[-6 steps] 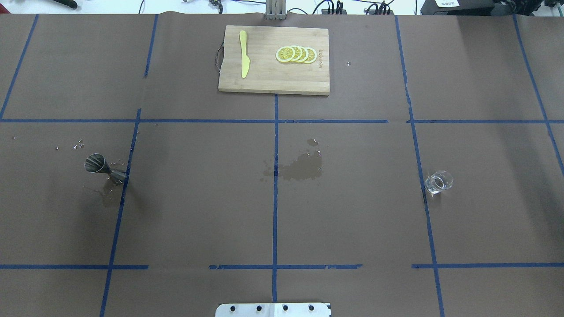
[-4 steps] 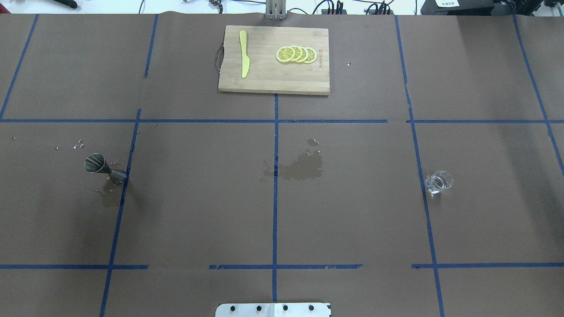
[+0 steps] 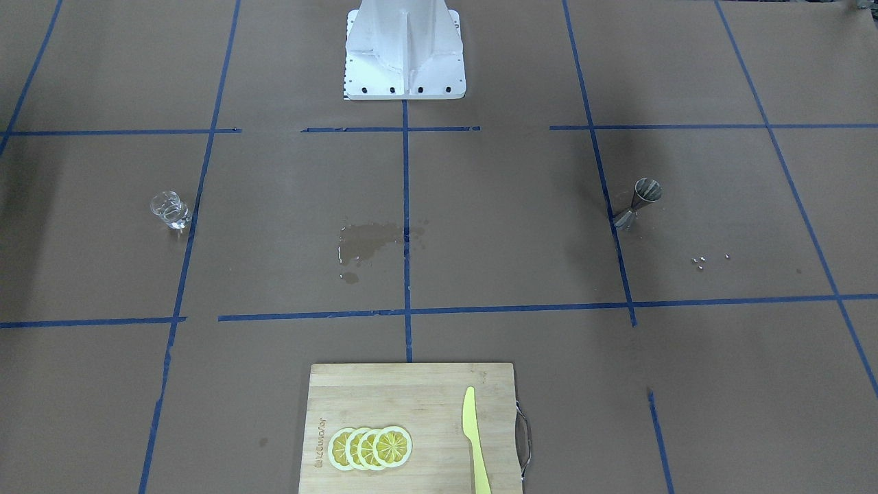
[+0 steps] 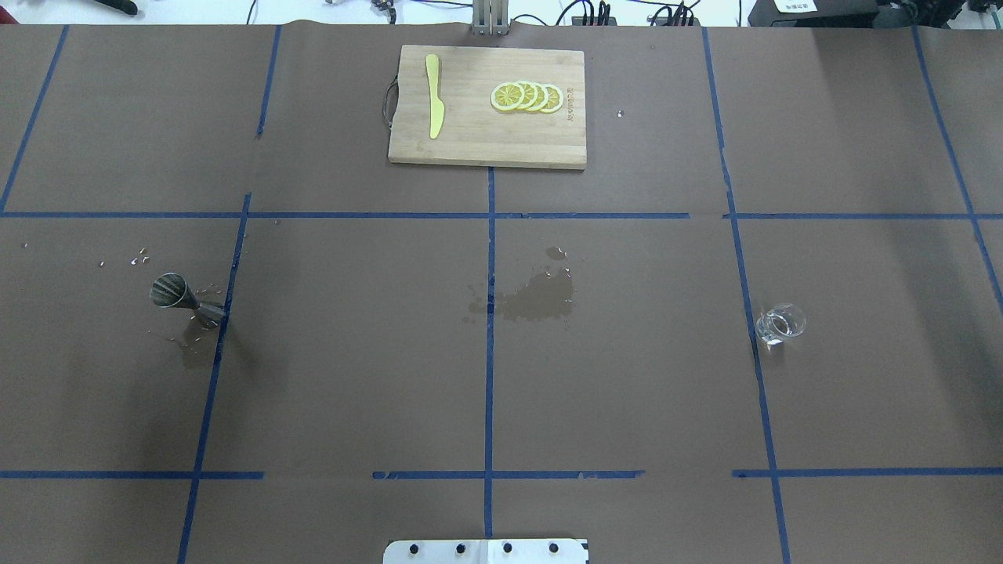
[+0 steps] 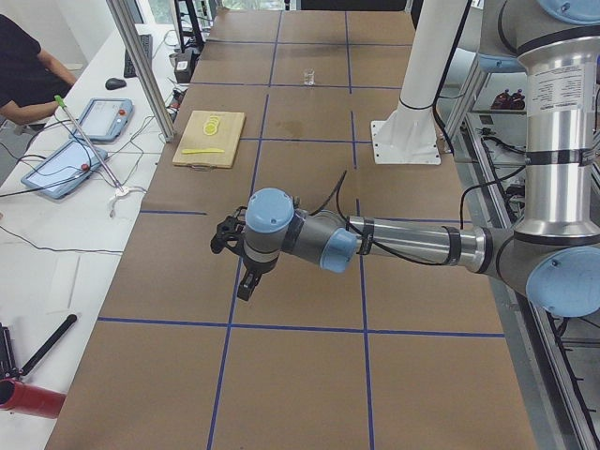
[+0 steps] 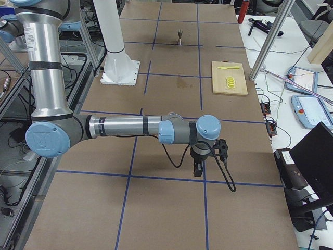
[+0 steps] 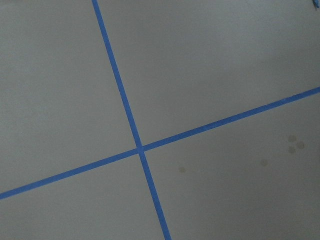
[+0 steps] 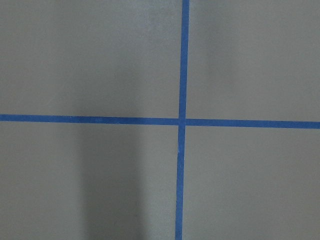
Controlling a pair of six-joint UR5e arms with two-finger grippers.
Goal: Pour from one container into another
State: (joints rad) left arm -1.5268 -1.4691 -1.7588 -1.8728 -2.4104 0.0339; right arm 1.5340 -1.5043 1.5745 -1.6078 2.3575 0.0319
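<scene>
The clear glass cup (image 4: pixel 780 321) (image 3: pixel 169 209) stands alone on the brown table at my right side. The steel hourglass jigger (image 4: pixel 186 301) (image 3: pixel 638 202) stands upright far off at my left side, beside a blue tape line. Neither gripper is near them. My left gripper (image 5: pixel 246 281) hangs over the table's left end in the exterior left view; my right gripper (image 6: pixel 197 167) hangs over the right end in the exterior right view. I cannot tell whether either is open or shut. Both wrist views show only bare paper and tape crosses.
A wooden cutting board (image 4: pixel 486 153) at the far middle holds a yellow knife (image 4: pixel 433 95) and lemon slices (image 4: pixel 526 96). A wet stain (image 4: pixel 533 298) marks the table centre. Small droplets (image 4: pixel 139 257) lie by the jigger. An operator (image 5: pixel 28 75) sits beyond the table.
</scene>
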